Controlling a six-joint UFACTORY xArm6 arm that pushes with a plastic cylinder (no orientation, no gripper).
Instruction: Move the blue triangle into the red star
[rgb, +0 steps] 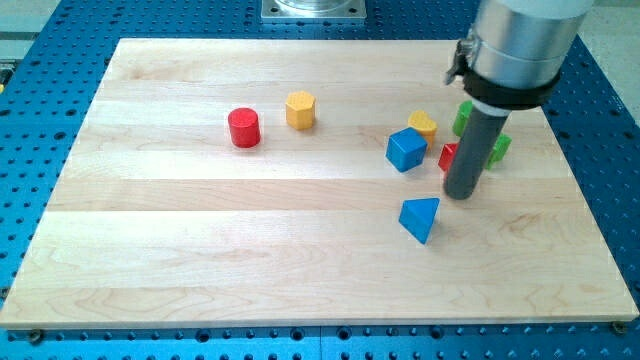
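The blue triangle lies on the wooden board right of centre, toward the view's bottom. The red star sits above and slightly right of it, mostly hidden behind the rod. My tip rests on the board just right of and above the blue triangle, a small gap apart, and directly below the red star.
A blue cube and a yellow heart sit left of the red star. Green blocks show behind the rod. A red cylinder and a yellow hexagon stand at upper centre-left.
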